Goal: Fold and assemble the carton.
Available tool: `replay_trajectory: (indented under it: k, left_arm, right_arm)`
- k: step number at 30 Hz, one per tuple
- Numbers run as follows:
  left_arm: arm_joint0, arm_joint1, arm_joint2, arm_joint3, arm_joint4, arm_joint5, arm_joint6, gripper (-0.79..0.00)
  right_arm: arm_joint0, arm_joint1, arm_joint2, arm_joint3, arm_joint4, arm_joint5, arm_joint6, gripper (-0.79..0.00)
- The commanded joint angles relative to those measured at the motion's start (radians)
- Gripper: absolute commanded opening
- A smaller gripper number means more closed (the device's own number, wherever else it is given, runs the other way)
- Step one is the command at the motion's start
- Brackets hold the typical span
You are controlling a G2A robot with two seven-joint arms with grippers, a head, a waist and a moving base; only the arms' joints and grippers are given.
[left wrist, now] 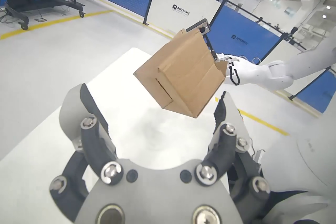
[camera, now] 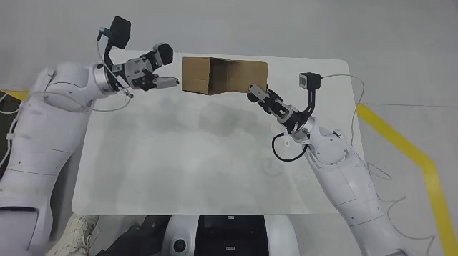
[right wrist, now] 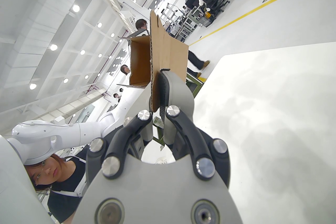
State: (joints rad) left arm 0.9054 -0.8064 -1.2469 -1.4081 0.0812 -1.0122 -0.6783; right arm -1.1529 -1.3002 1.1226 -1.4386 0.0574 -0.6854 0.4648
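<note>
The carton (camera: 222, 76) is up off the table (camera: 215, 163), hanging over the far side of it, at about 12 o'clock from the table's middle in the top view. It's brown corrugated board, opened out into a box shape and lying on its side. Its shadow falls on the white surface below.

The right claw (camera: 255, 91) has it. It comes in at the carton's 4 o'clock corner, fingers pressed together on a cardboard panel at that end. The right wrist view shows this close up: the right claw (right wrist: 157, 78) pinches the panel edge-on, with one finger (right wrist: 170, 88) flat against the board. Beyond that, the carton (right wrist: 160, 62) shows its open brown inside. The table (right wrist: 262, 104) lies off to one side.

The left claw (camera: 168, 68) sits at the carton's 9 o'clock, just beside that end, with a sliver of gap between them. Its fingers are spread wide and hold nothing.

From the left wrist view, the left claw (left wrist: 153, 89) frames the carton (left wrist: 181, 75) between its two dark-padded fingers (left wrist: 89, 107). The carton hangs tilted above the table (left wrist: 113, 83). The end facing this claw has its flaps folded in, with a slot showing along the seam. Behind the carton, the right arm's white forearm comes in from the far side.
</note>
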Motion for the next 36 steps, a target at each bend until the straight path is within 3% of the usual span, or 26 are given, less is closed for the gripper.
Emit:
replay_trajectory:
  k: [1, 5, 9, 12, 26, 31, 36]
  left_arm:
    - [0.018, -0.001, 0.002, -0.040, 0.102, 0.000, 0.081, 0.000]
    - [0.033, 0.006, 0.017, -0.079, 0.377, 0.000, 0.276, 0.000]
    - [0.044, 0.023, 0.048, -0.062, 0.698, 0.000, 0.617, 0.000]
    - [0.036, 0.038, 0.087, 0.002, 0.901, 0.000, 0.890, 0.000]
    - [0.036, 0.038, 0.087, 0.002, 0.901, 0.000, 0.890, 0.000]
    - [0.050, 0.035, 0.083, -0.016, 0.920, 0.039, 0.883, 0.000]
    - [0.052, 0.029, 0.080, -0.002, 1.009, 0.038, 0.946, 0.000]
  right_arm:
    - [0.000, 0.000, 0.000, 0.000, 0.000, 0.000, 0.000, -0.785]
    - [0.000, 0.000, 0.000, 0.000, 0.000, 0.000, 0.000, -0.785]
    - [0.000, 0.000, 0.000, 0.000, 0.000, 0.000, 0.000, -0.785]
    - [0.000, 0.000, 0.000, 0.000, 0.000, 0.000, 0.000, -0.785]
    - [-0.002, 0.000, 0.001, -0.001, 0.000, 0.004, -0.004, -0.785]
    - [-0.028, 0.003, 0.024, -0.012, 0.057, 0.072, -0.021, -0.785]
    - [-0.057, 0.012, 0.063, -0.002, 0.158, 0.126, 0.029, -0.785]
